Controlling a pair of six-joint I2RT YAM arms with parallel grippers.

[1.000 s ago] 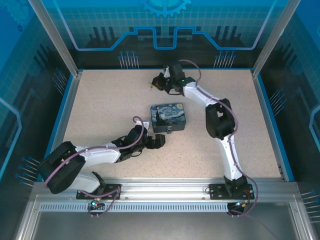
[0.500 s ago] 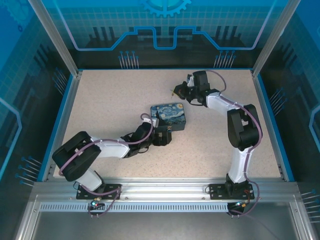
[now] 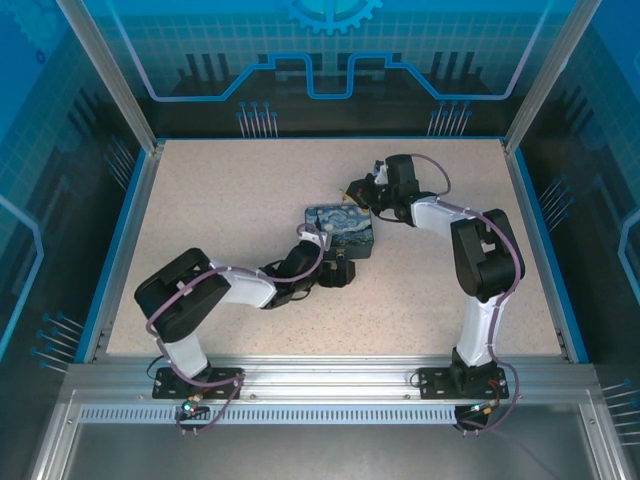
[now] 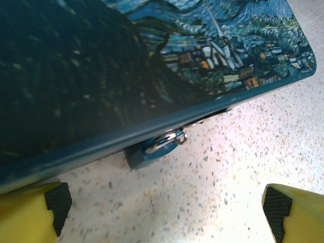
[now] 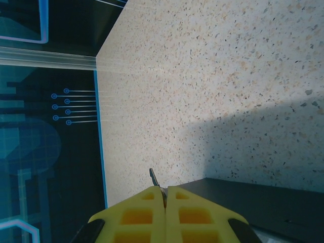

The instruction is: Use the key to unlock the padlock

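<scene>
Tin: a rectangular tin box painted with a starry night (image 3: 341, 226) is seen on the speckled beige bench (image 3: 220, 200).
Padlock: a tiny teal-blue padlock with a silvery shackle (image 4: 152, 151) is hung at the tin's front edge.
Left hand: the left hand (image 4: 167, 205) is spread wide in front of that edge, apart from the padlock.
Right hand: the right hand (image 5: 165, 195) is pressed together near the tin's far right corner; a thin dark metal key (image 5: 153, 177) is pinched in it.

The speckled beige table (image 3: 220, 220), edged in blue, carries 1 painted tin (image 3: 345, 225) near its middle. At the tin's near edge, 1 small teal padlock (image 4: 147, 154) hangs from the latch, its body down at the tabletop, tucked under the tin's rim.
</scene>
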